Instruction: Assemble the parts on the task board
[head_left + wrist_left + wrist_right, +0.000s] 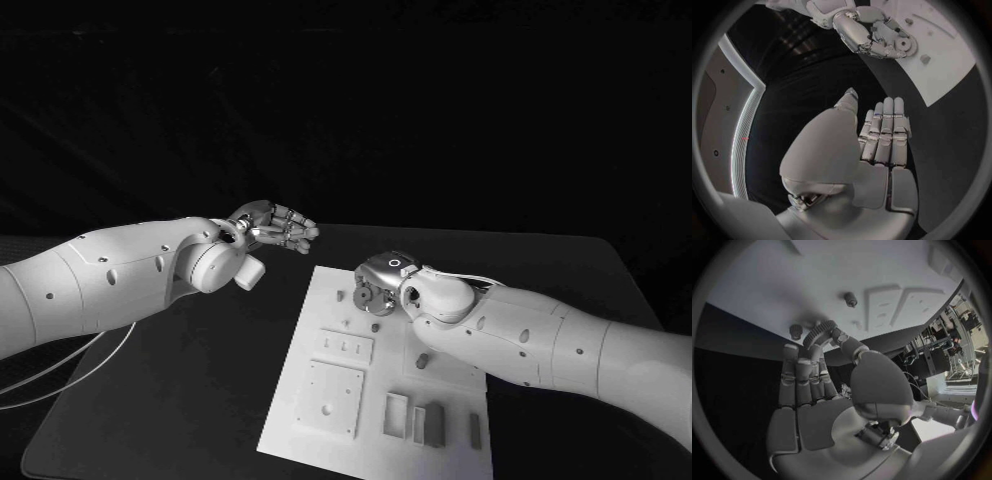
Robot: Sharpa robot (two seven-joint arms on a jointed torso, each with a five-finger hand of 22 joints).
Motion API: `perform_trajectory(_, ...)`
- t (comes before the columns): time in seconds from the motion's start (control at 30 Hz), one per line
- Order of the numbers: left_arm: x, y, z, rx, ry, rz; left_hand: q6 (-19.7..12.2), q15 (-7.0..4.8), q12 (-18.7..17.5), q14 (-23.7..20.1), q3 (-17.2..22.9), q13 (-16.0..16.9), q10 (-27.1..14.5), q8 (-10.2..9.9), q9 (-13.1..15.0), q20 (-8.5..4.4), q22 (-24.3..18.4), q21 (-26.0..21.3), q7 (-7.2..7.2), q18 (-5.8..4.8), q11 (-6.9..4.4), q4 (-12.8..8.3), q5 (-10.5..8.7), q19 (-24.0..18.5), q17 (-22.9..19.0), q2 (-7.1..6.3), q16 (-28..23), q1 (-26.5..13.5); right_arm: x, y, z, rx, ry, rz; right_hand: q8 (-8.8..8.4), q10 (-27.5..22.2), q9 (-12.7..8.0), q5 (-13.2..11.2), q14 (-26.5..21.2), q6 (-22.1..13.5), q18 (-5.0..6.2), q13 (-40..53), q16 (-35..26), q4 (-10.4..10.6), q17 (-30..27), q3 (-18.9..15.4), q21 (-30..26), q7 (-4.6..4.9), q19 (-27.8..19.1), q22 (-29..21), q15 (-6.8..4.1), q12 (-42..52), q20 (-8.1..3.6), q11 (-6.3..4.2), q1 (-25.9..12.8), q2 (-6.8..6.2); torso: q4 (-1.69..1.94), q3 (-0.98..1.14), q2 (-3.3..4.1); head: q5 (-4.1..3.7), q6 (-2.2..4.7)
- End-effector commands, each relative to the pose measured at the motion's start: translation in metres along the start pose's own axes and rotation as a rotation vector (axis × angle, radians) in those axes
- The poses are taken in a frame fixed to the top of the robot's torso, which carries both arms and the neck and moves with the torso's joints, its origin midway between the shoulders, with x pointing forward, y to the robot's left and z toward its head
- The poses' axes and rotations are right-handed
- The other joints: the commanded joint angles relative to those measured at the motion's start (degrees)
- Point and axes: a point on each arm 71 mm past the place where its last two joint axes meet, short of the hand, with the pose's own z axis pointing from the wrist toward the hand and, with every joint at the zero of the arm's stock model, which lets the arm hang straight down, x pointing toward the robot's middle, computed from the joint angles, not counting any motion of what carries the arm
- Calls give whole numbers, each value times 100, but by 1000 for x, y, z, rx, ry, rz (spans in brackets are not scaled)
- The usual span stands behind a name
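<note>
The left arm (108, 280) reaches in from the left with its wrist bent, so the left robot hand (274, 227) hangs above the tabletop (188, 400) with the palm turned down and sideways. Its fingers (886, 132) lie close together, lightly curled, the thumb alongside, and they hold nothing. The right arm (562, 350) comes in from the right and angles downward. The right robot hand (378, 290) is lowered with its fingers pointing down; the thumb and a fingertip (826, 337) pinch a small toothed gear (819, 331), while the remaining fingers are straight, side by side.
</note>
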Motion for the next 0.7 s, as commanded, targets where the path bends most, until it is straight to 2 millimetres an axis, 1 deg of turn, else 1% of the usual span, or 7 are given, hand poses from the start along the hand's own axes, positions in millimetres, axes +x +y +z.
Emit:
perform_trajectory(0.03, 1, -1, 0, 6, 13, 1, -36, -9, -37, 50, 35, 5, -52, 22, -3, -9, 9, -30, 272, 93, 0, -7, 0, 34, 10, -8, -26, -73, -2, 1, -2, -24, -29, 27, -23, -11, -14, 10, 11, 150, 37, -47, 23, 39, -2, 45, 20, 174, 25, 90, -31, -22, -32, -21, -45, -31, -2, 1, 2, 4, -3)
perform_trajectory(0.13, 1, -1, 0, 7, 12, 0, -37, -9, -38, 50, 35, 5, -53, 21, -3, -9, 9, -31, 272, 93, 1, -7, 1, 34, 11, -8, -27, -73, -1, -2, -3, -22, -32, 36, -50, -58, -25, 10, -5, 135, 37, -198, -4, 56, -21, 86, 6, 191, 11, 84, -11, -201, -34, 1, -48, -42, -4, 1, 1, 6, -1)
perform_trajectory(0.4, 0, -1, -1, 6, 11, 0, -40, -9, -40, 51, 36, 5, -57, 21, -4, -9, 11, -32, 273, 93, 2, -7, 1, 35, 13, -9, -29, -75, -2, -5, -4, -23, -46, 61, -87, 32, -33, 10, -9, 121, 37, -696, -59, 48, -70, 118, -17, 222, -2, 78, 34, -730, -27, 49, -54, -50, -4, 5, 2, 4, 9)
perform_trajectory(0.53, 0, -1, -1, 6, 12, 1, -42, -9, -41, 52, 36, 5, -58, 20, -4, -9, 11, -32, 274, 93, 3, -6, 1, 35, 14, -8, -30, -77, -1, -7, -5, -19, -48, 74, -120, 74, -39, 11, 3, 73, 37, -1117, -83, 35, -104, 141, -43, 258, -4, 71, 99, -1270, -22, 119, -54, -54, -2, 7, 4, 1, 8)
perform_trajectory(0.7, 0, -1, -1, 5, 11, 1, -44, -9, -42, 52, 37, 5, -60, 20, -5, -9, 12, -33, 274, 93, 4, -6, 1, 36, 16, -8, -32, -78, 0, -10, -6, -16, -42, 87, -129, 365, -32, 11, 21, 53, 37, -1698, -96, 23, -147, 151, -68, 272, 1, 73, 172, -2056, -14, 194, -56, -51, -1, 4, 1, 0, 10)
